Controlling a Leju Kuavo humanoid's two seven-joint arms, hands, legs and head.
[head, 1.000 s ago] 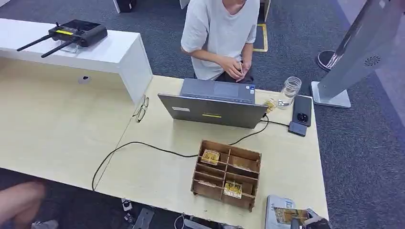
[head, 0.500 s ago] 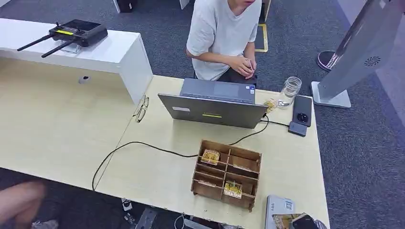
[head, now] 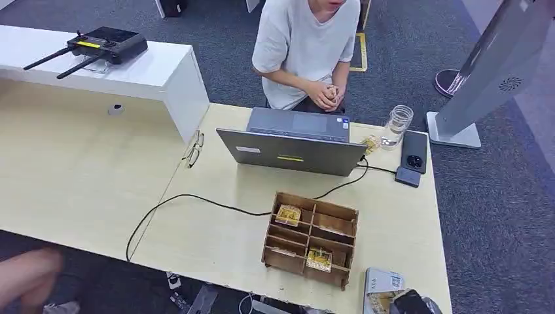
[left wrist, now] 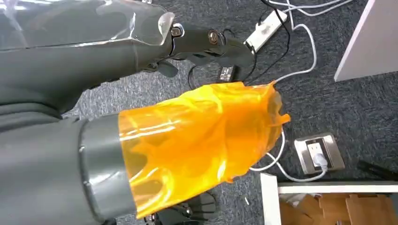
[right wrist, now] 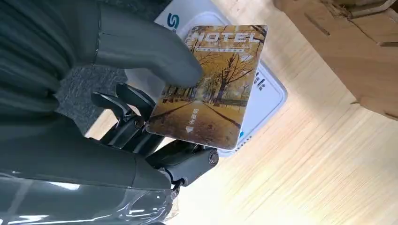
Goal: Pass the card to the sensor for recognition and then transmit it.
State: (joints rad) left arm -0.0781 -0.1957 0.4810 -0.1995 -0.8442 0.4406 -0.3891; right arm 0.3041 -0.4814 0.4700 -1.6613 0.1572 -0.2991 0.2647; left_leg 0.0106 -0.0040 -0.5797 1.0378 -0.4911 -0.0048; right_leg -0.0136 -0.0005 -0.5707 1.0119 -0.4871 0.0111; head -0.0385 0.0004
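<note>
A hotel card (right wrist: 211, 89) printed with an autumn tree avenue is pinched between the thumb and fingers of my right hand (right wrist: 117, 140). It hovers flat, just over the white sensor pad (right wrist: 270, 96). In the head view the sensor (head: 381, 281) lies at the table's near right edge, with the card (head: 381, 303) and my right hand (head: 412, 304) partly cut off by the picture's bottom edge. My left hand (left wrist: 187, 140) hangs over the carpet, its thumb wrapped in orange film, fingers straight and holding nothing.
A wooden compartment box (head: 307, 271) with more cards stands just left of the sensor. Behind it are a laptop (head: 291, 154), a black cable (head: 196, 199), a glass jar (head: 397, 124), a phone and a small black adapter. A person (head: 304, 52) sits across the table.
My right hand has slid a little left and lower with the card, staying over the sensor. The person opposite has shifted slightly and moved their hands.
</note>
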